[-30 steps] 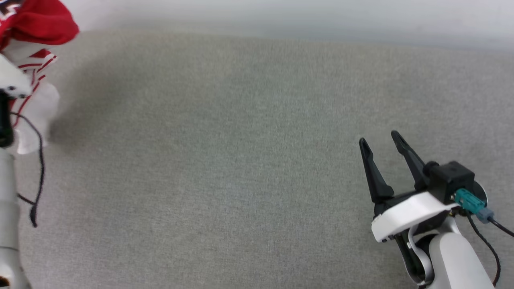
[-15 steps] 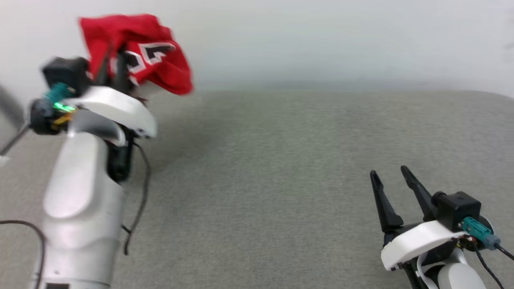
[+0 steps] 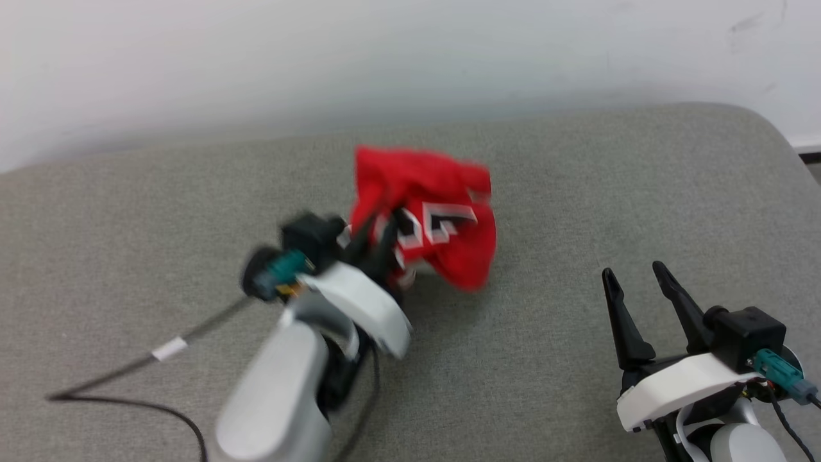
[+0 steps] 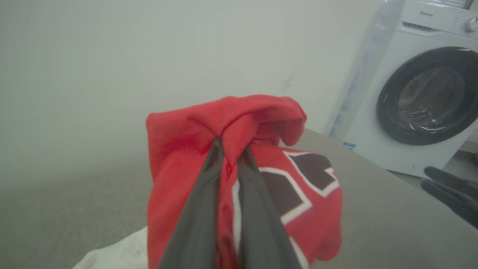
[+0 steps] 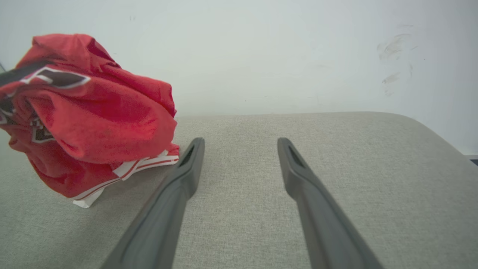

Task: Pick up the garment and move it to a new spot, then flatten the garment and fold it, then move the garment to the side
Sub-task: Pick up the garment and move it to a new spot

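The red garment (image 3: pixel 430 212) hangs bunched from my left gripper (image 3: pixel 375 237), which is shut on its red fabric over the middle of the grey surface. Part of the black, white-outlined print faces up. In the left wrist view both fingers pinch a fold of the garment (image 4: pixel 239 157), with the left gripper (image 4: pixel 229 147) closed on it. From the right wrist the garment (image 5: pixel 93 116) shows at the left, its striped white trim touching the surface. My right gripper (image 3: pixel 635 274) stands open at the lower right, well apart from the cloth; the right gripper (image 5: pixel 241 144) holds nothing.
A grey padded surface (image 3: pixel 577 192) spreads under both arms, backed by a pale wall (image 3: pixel 410 58). A black cable (image 3: pixel 128 385) trails at the lower left. A white washing machine (image 4: pixel 422 97) stands beyond the surface's right end in the left wrist view.
The head camera has swung, so the whole picture shifted. My left gripper has carried the bunched garment from the far left towards the middle of the surface. The right gripper stays open.
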Robot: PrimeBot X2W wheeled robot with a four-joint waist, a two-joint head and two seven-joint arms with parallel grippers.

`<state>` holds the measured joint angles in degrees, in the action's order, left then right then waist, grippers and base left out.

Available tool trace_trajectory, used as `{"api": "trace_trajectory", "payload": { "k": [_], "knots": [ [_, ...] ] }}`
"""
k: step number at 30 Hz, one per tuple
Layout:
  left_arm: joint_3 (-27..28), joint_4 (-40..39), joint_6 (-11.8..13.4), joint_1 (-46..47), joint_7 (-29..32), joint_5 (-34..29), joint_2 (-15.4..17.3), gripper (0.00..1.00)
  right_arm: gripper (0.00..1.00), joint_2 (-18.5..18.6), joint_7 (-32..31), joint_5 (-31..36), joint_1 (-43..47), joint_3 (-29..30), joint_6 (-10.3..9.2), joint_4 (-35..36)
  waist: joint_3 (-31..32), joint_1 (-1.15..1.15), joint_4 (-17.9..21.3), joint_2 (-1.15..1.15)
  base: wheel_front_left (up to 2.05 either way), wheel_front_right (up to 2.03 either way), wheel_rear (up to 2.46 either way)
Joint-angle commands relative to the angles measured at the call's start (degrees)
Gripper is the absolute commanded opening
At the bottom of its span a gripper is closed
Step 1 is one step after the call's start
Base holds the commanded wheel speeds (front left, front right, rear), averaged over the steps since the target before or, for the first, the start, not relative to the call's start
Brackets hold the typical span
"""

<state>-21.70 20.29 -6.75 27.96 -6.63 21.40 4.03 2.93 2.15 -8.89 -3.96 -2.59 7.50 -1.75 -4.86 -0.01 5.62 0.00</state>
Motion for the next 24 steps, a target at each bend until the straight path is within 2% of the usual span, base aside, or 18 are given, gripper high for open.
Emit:
{"api": "trace_trajectory", "payload": {
  "k": [1, 8, 9, 10, 11, 18, 24],
  "knots": [
    [-0.95, -0.45, -0.21, -1.51, 0.15, -0.18, -0.18, 0.00, 1.00, -0.09, 0.44, -0.31, -0.57, -0.05, -0.02, 0.19, -0.95, 0.01, 0.24, 0.00, 0.00, 0.00, 0.00],
    [-7.57, 1.06, -0.11, -11.24, 3.11, -0.35, 0.09, 0.00, 1.00, -0.08, 1.00, 0.20, -1.05, -0.33, -0.02, -1.08, -1.83, 0.01, -0.88, 0.00, 0.00, 0.00, 0.00],
    [-8.12, 1.15, -0.09, -11.90, 3.23, -0.60, 0.22, 0.38, 1.00, -0.07, 1.04, 0.33, -1.03, -0.26, -0.02, -1.29, -1.66, 0.01, -1.24, 0.00, 0.00, 0.00, 0.00],
    [-8.45, 0.82, -0.08, -12.41, 2.97, -0.69, 0.28, 0.63, 1.00, -0.07, 1.11, 0.42, -0.93, -0.14, -0.02, -1.42, -1.46, 0.01, -1.61, 0.00, 0.00, 0.00, 0.00],
    [-8.63, 0.26, 0.08, -12.71, 2.46, -1.08, 0.54, 1.00, 1.00, -0.07, 1.18, 0.37, -0.89, -0.05, -0.02, -1.51, -1.27, 0.01, -2.00, 0.00, 0.00, 0.00, 0.00],
    [-7.82, -7.01, 1.89, -12.43, -2.51, -3.11, 2.29, 1.00, 1.00, -0.07, 0.68, 0.66, 0.61, 1.39, -0.02, -1.88, 1.55, 0.01, -5.25, 0.00, 0.00, 0.00, 0.00],
    [-3.38, -10.33, 6.16, -12.92, -3.17, -2.42, 4.17, 1.00, 1.00, -0.07, -0.26, 0.84, 2.09, 2.52, -0.02, -0.94, 3.44, 0.01, -7.07, 0.00, 0.00, 0.00, 0.00]
  ]
}}
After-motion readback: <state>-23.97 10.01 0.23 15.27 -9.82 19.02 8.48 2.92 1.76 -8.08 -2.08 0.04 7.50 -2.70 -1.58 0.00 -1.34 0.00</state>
